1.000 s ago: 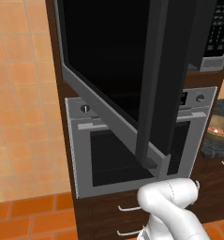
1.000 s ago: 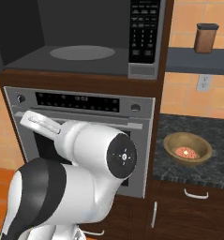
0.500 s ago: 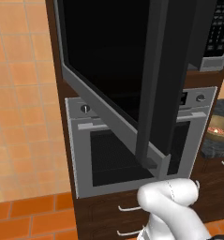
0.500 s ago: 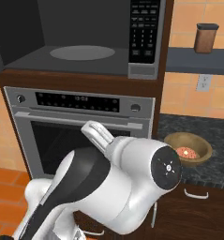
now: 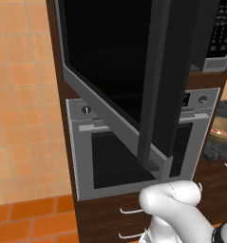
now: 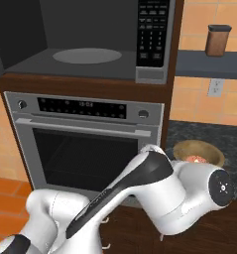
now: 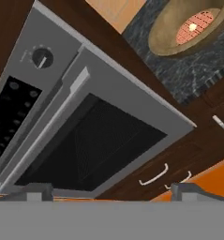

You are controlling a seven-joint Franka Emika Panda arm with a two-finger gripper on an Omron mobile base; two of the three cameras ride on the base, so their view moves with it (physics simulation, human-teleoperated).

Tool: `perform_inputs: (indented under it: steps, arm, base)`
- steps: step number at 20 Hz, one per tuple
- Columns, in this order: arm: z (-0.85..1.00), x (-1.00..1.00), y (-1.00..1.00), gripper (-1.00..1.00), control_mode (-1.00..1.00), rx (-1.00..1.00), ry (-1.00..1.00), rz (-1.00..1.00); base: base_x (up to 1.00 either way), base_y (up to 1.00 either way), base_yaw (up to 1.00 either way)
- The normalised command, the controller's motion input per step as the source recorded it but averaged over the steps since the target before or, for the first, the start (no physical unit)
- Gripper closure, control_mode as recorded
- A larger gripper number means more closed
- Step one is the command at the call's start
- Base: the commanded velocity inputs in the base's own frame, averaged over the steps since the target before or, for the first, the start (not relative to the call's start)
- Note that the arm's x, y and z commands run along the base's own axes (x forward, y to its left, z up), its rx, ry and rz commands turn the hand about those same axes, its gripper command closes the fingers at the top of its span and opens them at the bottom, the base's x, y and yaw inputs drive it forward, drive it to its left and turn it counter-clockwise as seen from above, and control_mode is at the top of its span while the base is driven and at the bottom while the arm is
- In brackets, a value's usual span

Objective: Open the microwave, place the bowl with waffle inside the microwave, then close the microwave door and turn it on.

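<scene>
Swinging wide toward the camera, the microwave door (image 5: 119, 80) covers the upper centre of the left base view, with the oven (image 5: 134, 152) below it and the bowl with waffle (image 5: 223, 130) at the right edge on the dark table (image 5: 218, 149).

Across the top of the right base view the microwave (image 6: 97, 42) stands open, its turntable (image 6: 88, 55) bare; the bowl sits at centre right behind the arm.

Upper right of the hand view holds the bowl; the end effector (image 7: 111, 191) at the bottom is spread open, empty.
</scene>
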Motion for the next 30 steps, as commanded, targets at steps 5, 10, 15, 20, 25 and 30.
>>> perform_inputs:
  steps: [5, 10, 15, 20, 25, 30]
  arm:
    - [-0.59, 0.6, -0.83, -1.0, -1.0, 0.0, 0.11, -0.1]
    - [-0.43, 0.56, -0.58, -1.0, -1.0, 0.0, 0.06, -0.06]
    - [-0.52, 0.55, -0.13, -1.0, -1.0, 0.02, 0.0, -0.01]
    - [-0.04, 0.32, -0.14, -1.0, -1.0, 0.05, 0.16, -0.02]
    - [-0.24, 0.31, -0.31, -1.0, -1.0, 0.02, 0.1, -0.03]
    - [-0.3, 0.26, -0.21, -1.0, -1.0, 0.02, 0.01, -0.05]
  base:
    - [0.0, 0.0, 0.0]
    - [0.0, 0.0, 0.0]
    - [0.0, 0.0, 0.0]
    - [0.0, 0.0, 0.0]
    - [0.0, 0.0, 0.0]
    - [0.0, 0.0, 0.0]
